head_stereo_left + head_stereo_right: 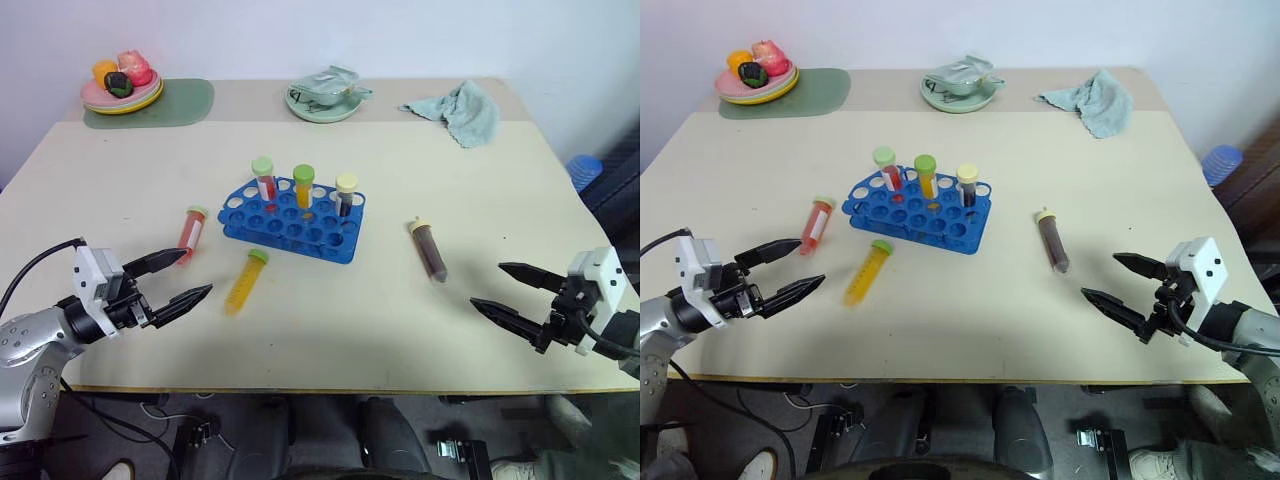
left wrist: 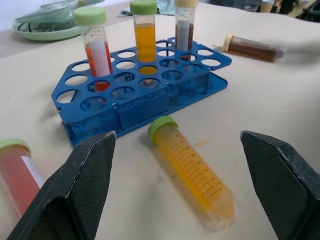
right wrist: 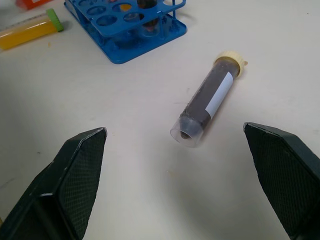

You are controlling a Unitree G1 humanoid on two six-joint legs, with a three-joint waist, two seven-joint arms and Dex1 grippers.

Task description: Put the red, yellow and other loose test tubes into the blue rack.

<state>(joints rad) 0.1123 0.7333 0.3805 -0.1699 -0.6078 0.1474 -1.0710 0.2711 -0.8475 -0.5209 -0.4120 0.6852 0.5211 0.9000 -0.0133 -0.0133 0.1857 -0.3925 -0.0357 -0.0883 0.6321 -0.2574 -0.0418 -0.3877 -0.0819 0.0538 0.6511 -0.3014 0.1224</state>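
Where labels show, blank white patches (image 3: 218,93)

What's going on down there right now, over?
Left gripper and right gripper open, empty. Red tube, yellow tube, dark tube loose on table; three stand in blue rack. Nothing in the way.

No readable words anywhere: the loose yellow tube (image 2: 192,170) at six o'clock of the blue rack (image 2: 145,95) carries graduation lines with tiny figures too small to make out, and the white labels on the dark tube (image 3: 209,102) and red tube (image 2: 19,176) look blank.
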